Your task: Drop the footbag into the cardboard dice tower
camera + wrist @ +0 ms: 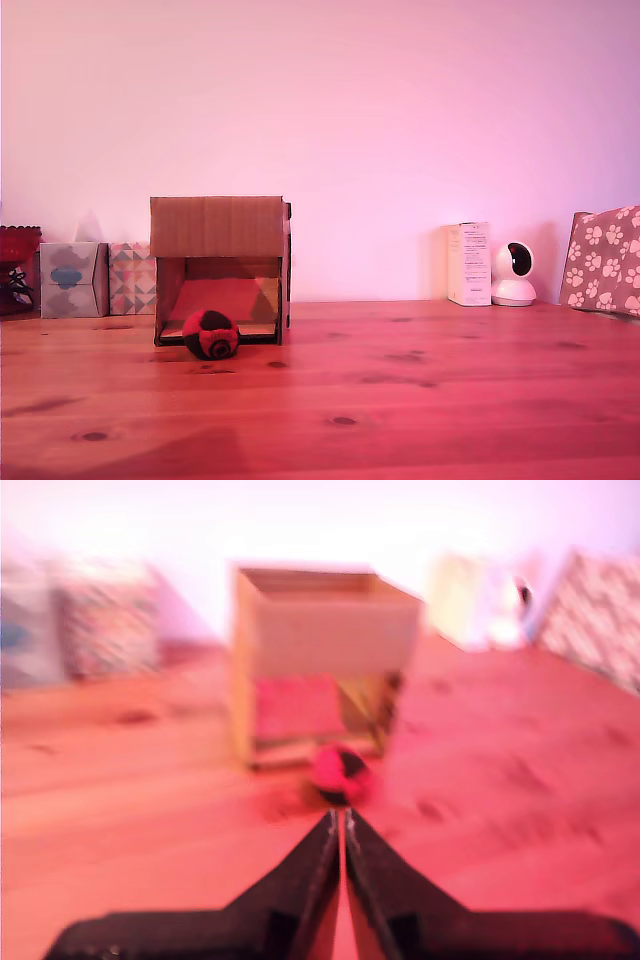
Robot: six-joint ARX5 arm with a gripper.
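- The claw [343, 825] shows only in the wrist view: its two dark fingers meet at the tips with at most a hairline gap between them, and nothing is held.
- The footbag [340, 771] lies on the wooden table [520, 810] straight ahead of the claw tips and well beyond them, not touching them.
- Just past the ball stands the cardboard dice tower [325, 630]; in the exterior view the footbag [210, 334] rests against the front edge of the tower's [218, 226] lower opening.
- Judging by its look, the footbag is light, soft and slightly squashy, so it should give under the pads rather than slip; as a round thing it may roll if nudged from one side.
- The best hold seems to be across its widest part, fingers coming down from above, with care on the side next to the cardboard lip.
- The claw must open wide first.
- The tower's top looks open in the wrist view, though the picture is badly smeared and the interior cannot be made out.
- The arm itself is absent from the exterior view, so the claw's height above the table cannot be told.
- Objects far beyond the claw on either side are blurs in the wrist view.
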